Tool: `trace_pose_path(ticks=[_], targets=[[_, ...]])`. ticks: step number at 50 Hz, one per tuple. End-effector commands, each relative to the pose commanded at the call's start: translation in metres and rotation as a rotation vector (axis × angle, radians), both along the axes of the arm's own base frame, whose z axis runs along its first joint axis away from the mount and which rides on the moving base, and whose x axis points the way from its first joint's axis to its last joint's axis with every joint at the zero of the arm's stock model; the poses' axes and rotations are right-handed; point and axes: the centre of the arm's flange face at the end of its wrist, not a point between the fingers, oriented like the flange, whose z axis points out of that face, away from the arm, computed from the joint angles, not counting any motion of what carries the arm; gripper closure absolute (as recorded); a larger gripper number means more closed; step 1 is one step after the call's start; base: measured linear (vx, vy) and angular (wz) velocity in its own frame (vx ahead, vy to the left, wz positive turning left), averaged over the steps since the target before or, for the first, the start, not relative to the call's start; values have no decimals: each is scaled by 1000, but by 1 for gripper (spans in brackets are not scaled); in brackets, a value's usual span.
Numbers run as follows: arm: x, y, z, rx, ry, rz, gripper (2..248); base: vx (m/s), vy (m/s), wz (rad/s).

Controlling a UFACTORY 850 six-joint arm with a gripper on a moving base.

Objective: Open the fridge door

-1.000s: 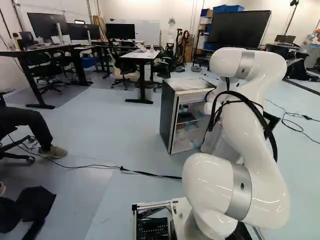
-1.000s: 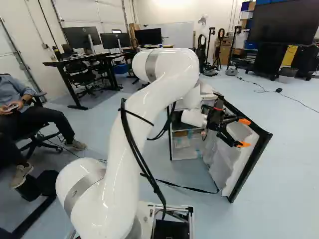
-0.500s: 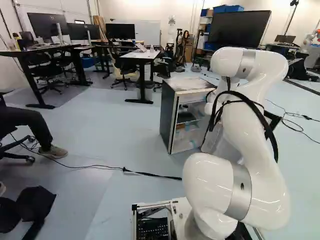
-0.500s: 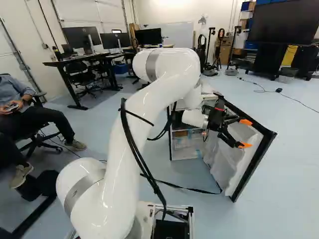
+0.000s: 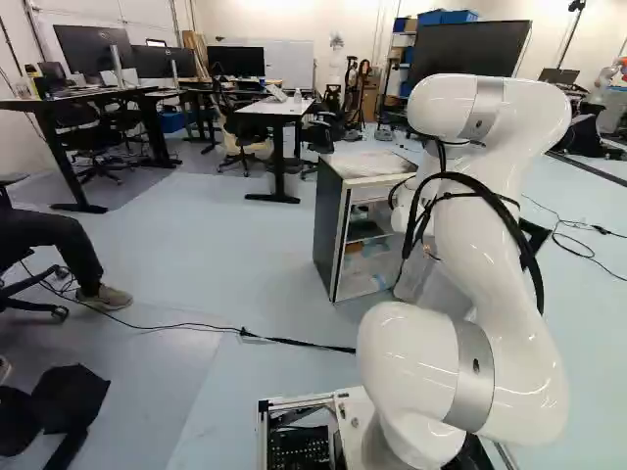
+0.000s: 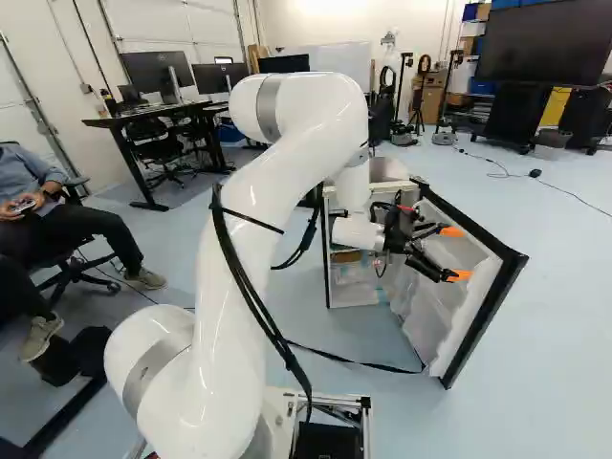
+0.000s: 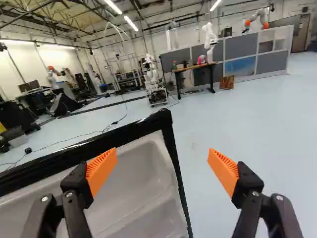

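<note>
On the left, the fridge stands on the floor with its front turned to the near side, so the shelves face the arm. The arm reaches across that front, probably to work from inside the door rather than by a handle. Farther right, the jaws are spread with nothing pinched: one pad lines up with the lining, the other beyond the free edge; I cannot tell whether either touches. Rightmost, the door already stands wide open, presumably leaving little or no pushing to do.
</note>
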Motion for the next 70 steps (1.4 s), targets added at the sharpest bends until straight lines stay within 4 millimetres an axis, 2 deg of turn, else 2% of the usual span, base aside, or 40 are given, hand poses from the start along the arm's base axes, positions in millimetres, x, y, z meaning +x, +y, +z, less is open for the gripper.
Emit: trace_pose_path(ticks=[54,70], targets=[[-49,112,18,18,157,498,3,0,0,0],[-59,123,20,24,170,523,3,0,0,0]])
